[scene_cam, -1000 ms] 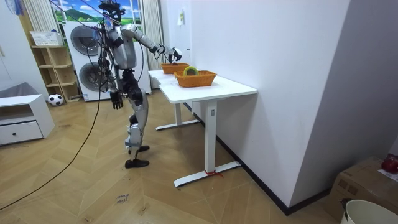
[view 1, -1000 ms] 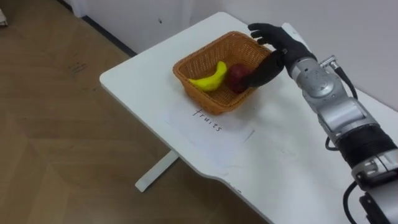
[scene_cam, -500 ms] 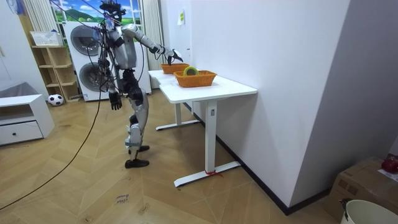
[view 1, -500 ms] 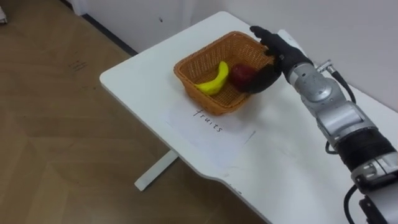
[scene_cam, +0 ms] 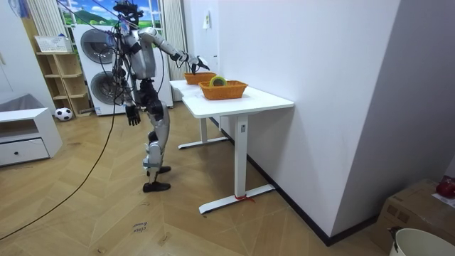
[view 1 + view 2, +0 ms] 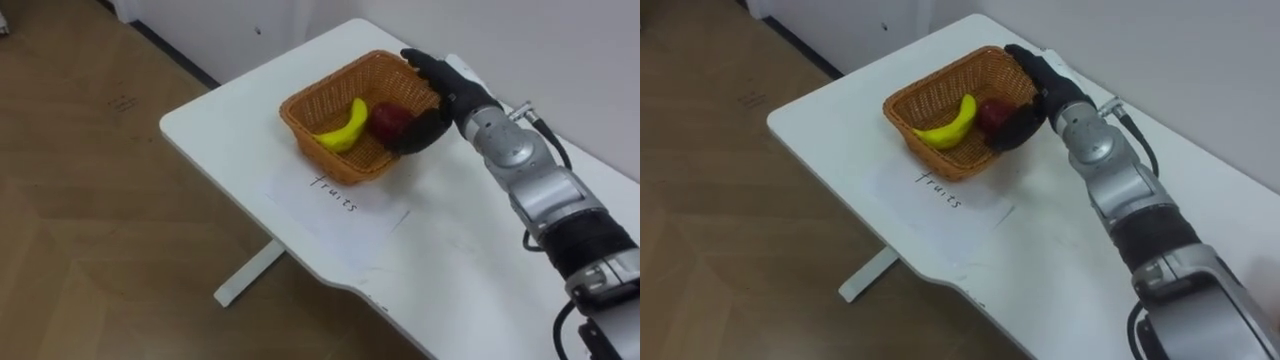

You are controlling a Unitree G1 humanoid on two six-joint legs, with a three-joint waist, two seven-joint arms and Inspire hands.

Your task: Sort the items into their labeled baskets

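**Right hand at the rim of the fruit basket; apple and banana inside**

A woven fruit basket was seen on a white table, near the table's far end, resting just behind a sheet of paper on which a handwritten word was marked. Inside the basket a yellow banana was laid along the left side, and a red apple was lodged against the right-hand wall, just beside the banana.

The right hand was held at the basket's right rim, with the arm stretched in from the lower right. Its fingers were extended over the far rim and its thumb was curved low beside the apple; the hand was spread loosely and nothing was grasped in it. Whether the thumb touched the apple could not be told.

In the room view the robot was seen standing upright on the wooden floor at the table's far end, in front of two stacked washing machines. The left hand was hung at its side; it was open. A second basket was placed nearer the camera on the same table, with a green-yellow item in it.
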